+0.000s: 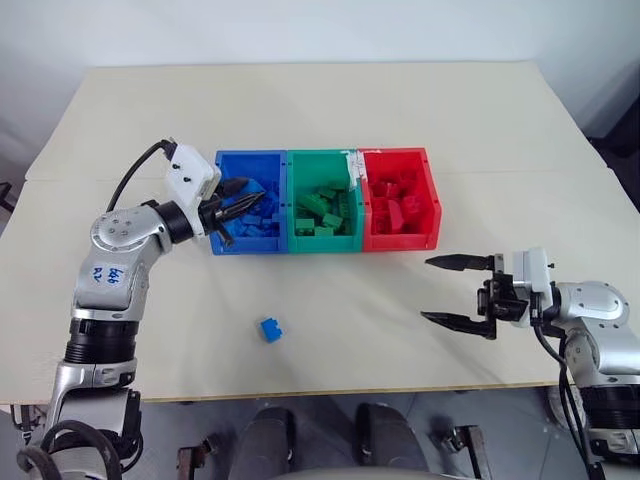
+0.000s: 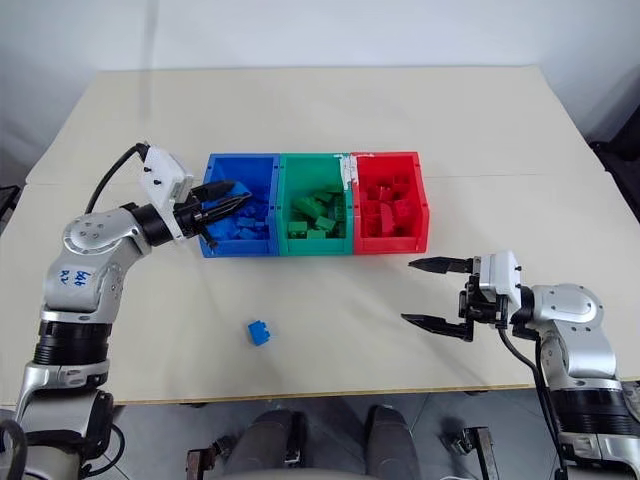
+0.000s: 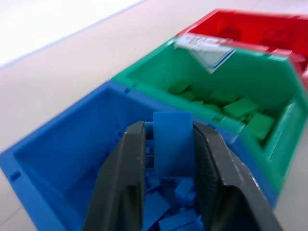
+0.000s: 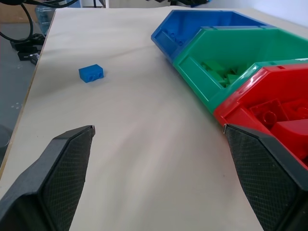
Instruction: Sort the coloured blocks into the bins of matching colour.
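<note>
Left claw holding a blue block over the blue bin; right claw idle.

A loose blue block [image 1: 270, 329] lay on the table [image 1: 350, 330] between the claws: probably light, rigid and smooth, best pinched across its flat sides. The right claw [image 1: 458, 292] stood wide open and empty. The left claw [image 3: 169, 159] gripped a blue block [image 3: 171, 144] above the blue bin [image 1: 235, 162]; its studs showed at its side, against one finger.

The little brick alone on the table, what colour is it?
Blue brick, clearest in the right wrist view.
</note>
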You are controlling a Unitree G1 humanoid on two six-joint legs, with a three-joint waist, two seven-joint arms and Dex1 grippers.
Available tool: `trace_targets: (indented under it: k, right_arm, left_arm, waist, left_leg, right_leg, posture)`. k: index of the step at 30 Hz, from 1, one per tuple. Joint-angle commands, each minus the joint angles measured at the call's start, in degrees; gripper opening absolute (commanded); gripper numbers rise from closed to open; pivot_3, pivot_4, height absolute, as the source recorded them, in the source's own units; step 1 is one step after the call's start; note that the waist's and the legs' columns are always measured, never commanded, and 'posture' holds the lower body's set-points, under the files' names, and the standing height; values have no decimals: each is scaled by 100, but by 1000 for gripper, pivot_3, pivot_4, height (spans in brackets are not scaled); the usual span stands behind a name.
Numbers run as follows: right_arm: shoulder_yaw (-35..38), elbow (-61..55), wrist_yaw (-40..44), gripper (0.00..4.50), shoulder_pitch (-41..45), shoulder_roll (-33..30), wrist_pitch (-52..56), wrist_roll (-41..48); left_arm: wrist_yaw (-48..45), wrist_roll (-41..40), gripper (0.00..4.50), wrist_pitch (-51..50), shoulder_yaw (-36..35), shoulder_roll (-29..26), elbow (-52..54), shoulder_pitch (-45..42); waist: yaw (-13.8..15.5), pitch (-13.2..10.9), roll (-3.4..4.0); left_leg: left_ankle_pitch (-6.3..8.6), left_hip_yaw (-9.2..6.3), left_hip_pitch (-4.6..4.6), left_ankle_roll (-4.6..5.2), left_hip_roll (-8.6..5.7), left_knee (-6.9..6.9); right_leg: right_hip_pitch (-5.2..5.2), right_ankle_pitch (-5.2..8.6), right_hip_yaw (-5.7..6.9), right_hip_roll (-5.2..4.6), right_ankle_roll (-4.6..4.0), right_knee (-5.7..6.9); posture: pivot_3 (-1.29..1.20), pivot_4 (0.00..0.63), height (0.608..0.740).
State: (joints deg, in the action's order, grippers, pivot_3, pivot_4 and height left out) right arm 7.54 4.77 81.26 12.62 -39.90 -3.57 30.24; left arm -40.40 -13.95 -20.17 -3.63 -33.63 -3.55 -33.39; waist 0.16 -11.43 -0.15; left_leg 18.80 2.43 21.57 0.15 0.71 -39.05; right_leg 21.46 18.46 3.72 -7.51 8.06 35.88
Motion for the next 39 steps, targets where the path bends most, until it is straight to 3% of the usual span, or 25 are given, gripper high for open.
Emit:
trace_targets:
  k: [1, 7, 13, 16, 24, 29, 34, 39]
  right_arm:
    - [102, -56, -29, 4500, 61, 10, -113, 30]
    - [58, 52, 17, 4500, 110, 36, -167, 26]
    - [3, 268, 166, 4500, 483, 161, -73, 223]
    - [-43, 440, 360, 4500, 634, 139, -71, 196]
    - [-36, 612, 628, 4500, 700, 51, -96, 132]
    - [17, 615, 667, 4500, 630, -6, -116, 131]
    - [48, 535, 671, 4500, 502, -122, -110, 118]
    - [64, 397, 590, 4500, 414, -166, -77, 135]
  left_arm:
    - [31, 40, 2560, 202, -114, -59, 20, -86]
    - [-771, -571, 4396, 444, -653, -495, 576, 622]
    - [-2137, -1291, 4396, 1110, -1912, -1274, 837, 2136]
    - [-2474, -1133, 4456, 1584, -2348, -1576, 426, 2866]
    - [-2857, -1055, 4456, 2279, -2718, -1726, -292, 3899]
    - [-2873, -1110, 4456, 2236, -2427, -1693, -5, 3782]
    - [-2969, -739, 4456, 2235, -1117, -1545, 1202, 3716]
    - [-2296, -248, 4456, 1662, 89, -1040, 1733, 3167]
  waist:
    - [-2, 0, -1]
    - [-47, 0, -1]
    - [-128, -1, 0]
    - [-113, -2, 1]
    - [-34, -2, 1]
    - [-44, -2, 1]
    - [-39, -2, 1]
    - [-34, -2, 2]
  left_leg:
    - [0, 0, 1, 0, 0, 0]
    - [0, 1, 0, -1, 6, 1]
    - [0, 6, -3, -5, 30, 5]
    - [1, 3, -4, -3, 27, 6]
    - [13, 0, -4, 7, 23, 9]
    - [15, 1, -5, 5, 24, 11]
    - [18, 2, -5, 8, 20, 14]
    - [19, 7, -4, 8, 23, 16]
  right_leg:
    - [0, 0, 0, 0, 0, -1]
    - [1, 0, 0, 1, 0, -1]
    - [5, 0, -2, 4, 0, -2]
    - [4, 1, -1, -4, -2, -20]
    - [4, 1, -1, -23, -2, -24]
    - [6, 1, 0, -25, -3, -26]
    - [5, 1, -2, -30, -3, -27]
    - [4, 1, -1, -15, -3, -20]
  posture:
    - [0, 150, 740]
    - [0, 150, 740]
    - [0, 150, 740]
    - [0, 150, 740]
    - [0, 150, 740]
    - [0, 150, 740]
    - [0, 150, 740]
    - [0, 150, 740]
